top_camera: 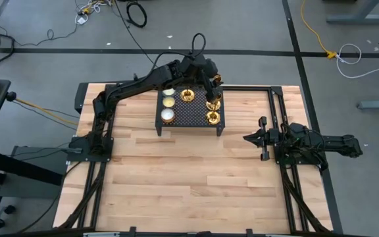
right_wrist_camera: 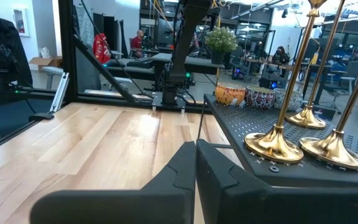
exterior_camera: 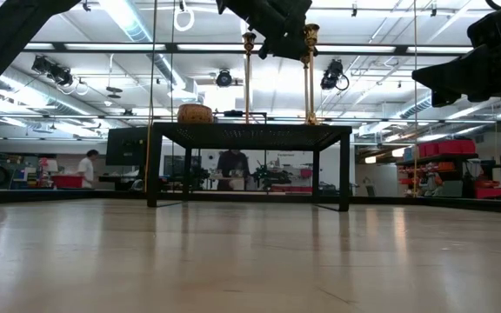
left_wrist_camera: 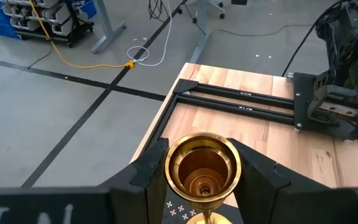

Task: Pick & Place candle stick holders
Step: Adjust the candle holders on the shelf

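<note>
1. high view: left gripper (top_camera: 212, 92) over the black rack (top_camera: 191, 115), at the candle stick holder (top_camera: 214, 103) on its right edge; right gripper (top_camera: 258, 137) waits well apart
2. low view: stem upright
3. left wrist view: fingers (left_wrist_camera: 149, 168) partly closed, flanking the cup
4. right wrist view: fingers closed, empty

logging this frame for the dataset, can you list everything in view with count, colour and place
shiny gold candle stick holders: three, gold, standing on the rack, one with its cup top between the left pincer's fingers
black mesh metal rack: one, black, far middle of the table
small round patterned tins: three, pale lids, in a row on the rack's left part
light wooden table: one, pale butcher-block
cables: several, yellow, white and black, on the grey floor around the table
people: at least two, far in the room behind
left pincer: one, black, at a candle stick holder's cup top
right pincer: one, black, shut, waiting over the table's right side
</note>
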Available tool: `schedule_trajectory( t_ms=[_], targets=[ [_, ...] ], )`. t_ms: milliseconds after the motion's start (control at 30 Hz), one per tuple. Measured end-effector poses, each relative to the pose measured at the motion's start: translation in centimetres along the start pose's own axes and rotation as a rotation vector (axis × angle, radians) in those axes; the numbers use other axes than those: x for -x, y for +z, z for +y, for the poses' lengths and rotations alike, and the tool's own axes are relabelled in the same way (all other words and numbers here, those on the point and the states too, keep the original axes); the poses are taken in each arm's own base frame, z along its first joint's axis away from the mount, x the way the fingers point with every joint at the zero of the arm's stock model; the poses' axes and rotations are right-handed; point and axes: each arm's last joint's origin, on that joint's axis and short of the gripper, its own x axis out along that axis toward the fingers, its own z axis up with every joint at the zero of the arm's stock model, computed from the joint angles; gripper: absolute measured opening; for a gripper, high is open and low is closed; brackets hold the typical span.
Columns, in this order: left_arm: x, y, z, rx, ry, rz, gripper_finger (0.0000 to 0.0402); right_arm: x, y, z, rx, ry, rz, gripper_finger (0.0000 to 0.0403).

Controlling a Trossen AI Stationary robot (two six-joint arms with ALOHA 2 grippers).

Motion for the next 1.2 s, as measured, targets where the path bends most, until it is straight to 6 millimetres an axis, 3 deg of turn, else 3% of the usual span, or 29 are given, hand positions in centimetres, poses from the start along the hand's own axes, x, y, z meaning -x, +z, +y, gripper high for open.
schedule_trajectory(
  t_ms=[600, 867, 1200],
  targets=[
    [0.08, -0.13, 0.00, 0.000, -0.002, 0.017, 0.0159, 0.00, 0.00, 0.00, 0.000, 0.000, 0.000, 0.0013],
    [0.17, -0.37, 0.00, 0.007, -0.003, 0.045, 0.0197, 0.00, -0.01, 0.00, 0.000, 0.000, 0.000, 0.0013],
    [0.17, -0.35, 0.00, 0.032, -0.001, 0.043, 0.0275, 0.00, -0.01, 0.00, 0.000, 0.000, 0.000, 0.0013]
  ],
)
